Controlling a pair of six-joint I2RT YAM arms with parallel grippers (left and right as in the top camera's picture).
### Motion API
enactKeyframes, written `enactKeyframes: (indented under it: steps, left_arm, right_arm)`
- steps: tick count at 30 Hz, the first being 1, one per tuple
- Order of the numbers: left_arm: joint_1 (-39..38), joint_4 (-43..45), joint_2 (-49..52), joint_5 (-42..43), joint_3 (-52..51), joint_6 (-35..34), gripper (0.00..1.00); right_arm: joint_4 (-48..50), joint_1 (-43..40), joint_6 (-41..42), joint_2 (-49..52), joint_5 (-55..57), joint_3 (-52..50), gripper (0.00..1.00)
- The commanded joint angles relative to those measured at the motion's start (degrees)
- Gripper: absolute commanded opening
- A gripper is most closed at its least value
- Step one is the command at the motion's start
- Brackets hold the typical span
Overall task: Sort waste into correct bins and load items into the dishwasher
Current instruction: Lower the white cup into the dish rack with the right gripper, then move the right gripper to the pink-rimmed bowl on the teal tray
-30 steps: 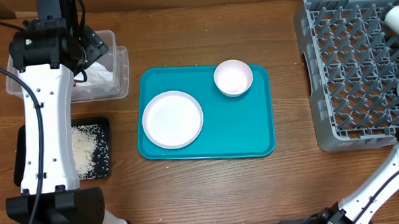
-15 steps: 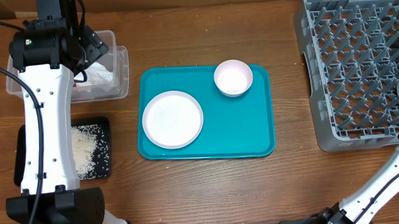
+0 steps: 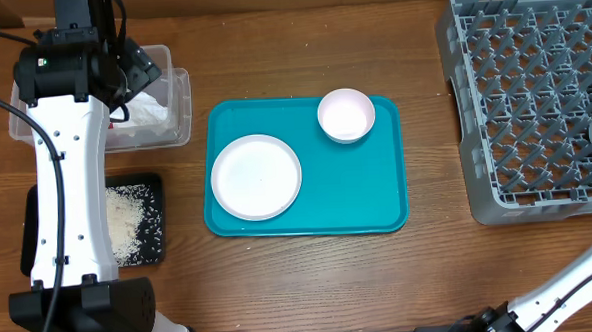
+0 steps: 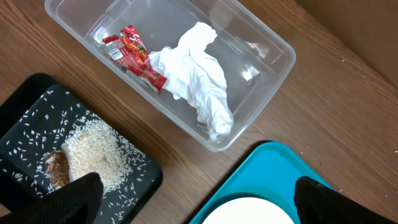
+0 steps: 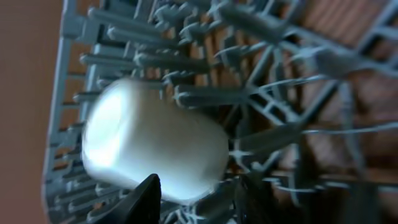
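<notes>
One white cup (image 5: 155, 149) lies on its side among the pegs of the grey rack (image 5: 205, 96), just ahead of the right pincer (image 5: 199, 196), jaws parted and seemingly clear of it, its long axis across them. Blur hides its mouth. The left pincer (image 4: 202, 199) hangs spread wide by the clear tub (image 4: 267, 40).

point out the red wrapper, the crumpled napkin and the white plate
red wrapper (image 4: 137, 57), left wrist view, on the middle of its shiny strip
crumpled napkin (image 4: 200, 84), left wrist view, on its bunched centre
white plate (image 3: 256, 177), overhead view, on the plate's flat middle
</notes>
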Motion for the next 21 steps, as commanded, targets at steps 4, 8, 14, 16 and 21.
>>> enactKeyframes:
  steps: [4,8,14,16,21]
  left_arm:
    - [-0.04,0.02,0.09,0.17,0.35,-0.76,1.0]
    - [-0.04,0.02,0.09,0.17,0.35,-0.76,1.0]
    - [-0.04,0.02,0.09,0.17,0.35,-0.76,1.0]
    - [-0.04,0.02,0.09,0.17,0.35,-0.76,1.0]
    - [-0.04,0.02,0.09,0.17,0.35,-0.79,1.0]
  right_arm:
    - [2.21,1.49,3.19,-11.47,5.35,1.18,0.4]
    - [2.36,3.15,2.86,-11.61,5.42,1.05,0.34]
    - [0.79,7.78,0.96,-12.44,5.57,1.16,0.23]
    - [-0.66,9.22,0.96,-13.51,5.27,1.16,0.24]
    - [-6.67,13.57,0.81,-18.47,-1.57,1.16,0.24]
